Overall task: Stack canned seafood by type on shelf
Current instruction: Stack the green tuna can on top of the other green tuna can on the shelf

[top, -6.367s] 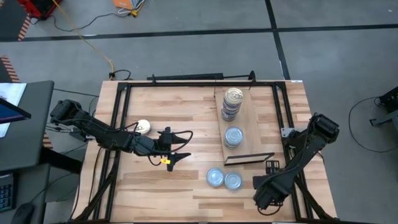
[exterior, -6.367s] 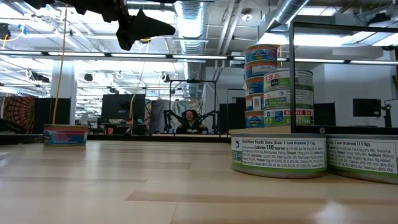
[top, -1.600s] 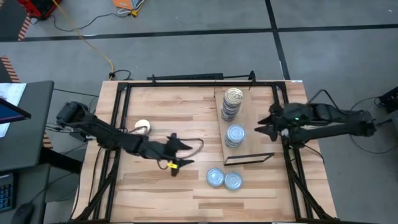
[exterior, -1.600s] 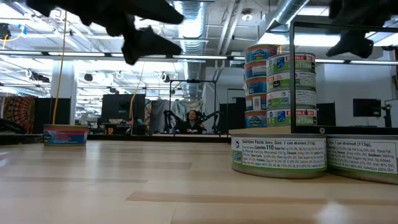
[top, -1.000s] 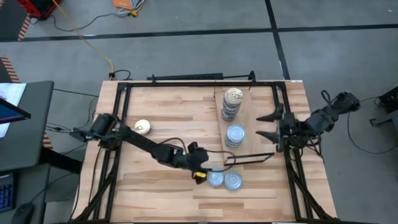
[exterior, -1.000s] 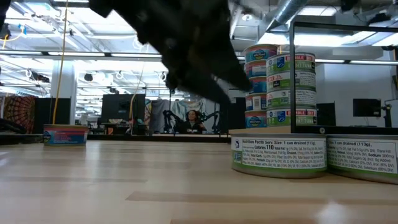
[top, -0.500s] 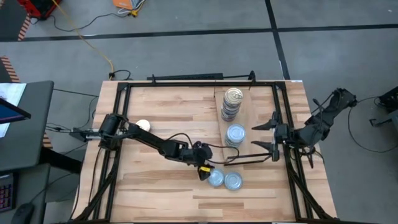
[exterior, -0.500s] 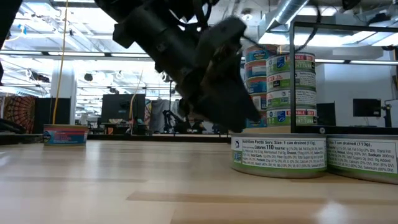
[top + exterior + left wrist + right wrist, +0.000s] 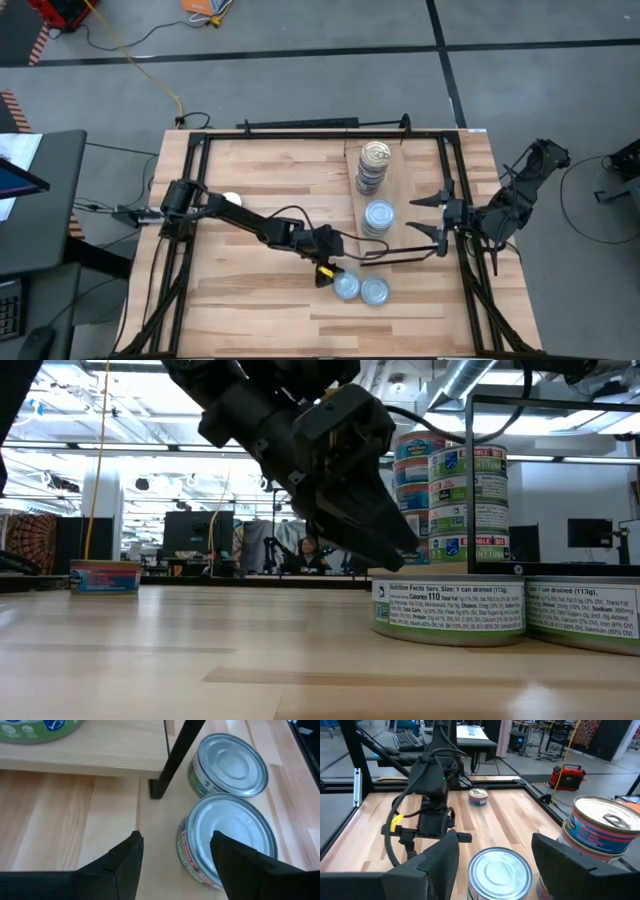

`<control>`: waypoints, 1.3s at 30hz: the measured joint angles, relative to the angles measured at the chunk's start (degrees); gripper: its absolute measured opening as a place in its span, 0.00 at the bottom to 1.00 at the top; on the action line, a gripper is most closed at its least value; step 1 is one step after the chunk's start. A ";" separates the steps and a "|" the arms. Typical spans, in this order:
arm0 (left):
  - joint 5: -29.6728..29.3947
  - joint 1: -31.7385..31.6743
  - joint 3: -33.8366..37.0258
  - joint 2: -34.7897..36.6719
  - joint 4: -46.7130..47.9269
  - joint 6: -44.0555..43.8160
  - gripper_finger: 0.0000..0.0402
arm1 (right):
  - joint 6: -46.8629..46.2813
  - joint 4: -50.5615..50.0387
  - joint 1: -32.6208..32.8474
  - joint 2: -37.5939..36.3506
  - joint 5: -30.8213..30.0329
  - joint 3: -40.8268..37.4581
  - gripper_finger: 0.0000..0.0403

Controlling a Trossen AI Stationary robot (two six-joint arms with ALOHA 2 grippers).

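a robotics lab or workshop in a big open industrial hall. exposed silver ducts [image 9: 310,385] and strip lights run overhead, the floor [image 9: 300,90] is grey concrete with dark tape lines, an orange cable [image 9: 140,60] trails across it, and desks with a keyboard [image 9: 407,740] stand beyond the butcher-block table [image 9: 260,180].

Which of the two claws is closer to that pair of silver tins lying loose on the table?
Left. The left gripper hangs right beside the pair of silver tins, while the right gripper waits off past the shelf.
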State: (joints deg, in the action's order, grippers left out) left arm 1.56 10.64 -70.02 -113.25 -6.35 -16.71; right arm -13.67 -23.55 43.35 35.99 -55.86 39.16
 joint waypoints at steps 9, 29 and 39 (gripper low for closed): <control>1.08 -0.41 0.00 0.00 -0.44 -1.10 0.55 | 6.78 2.18 -2.42 -0.04 -1.12 0.00 0.69; -3.55 -0.12 -0.11 -1.11 6.35 -1.22 0.55 | 12.63 1.40 -5.16 -2.36 -1.11 0.00 0.69; -11.89 0.80 -0.15 -0.38 19.16 -0.93 0.54 | 12.59 1.98 -5.14 -2.38 -1.07 0.00 0.69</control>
State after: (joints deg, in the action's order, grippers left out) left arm -10.34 11.44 -70.17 -113.63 12.81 -17.64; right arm -1.08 -21.57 38.22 33.61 -56.93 39.16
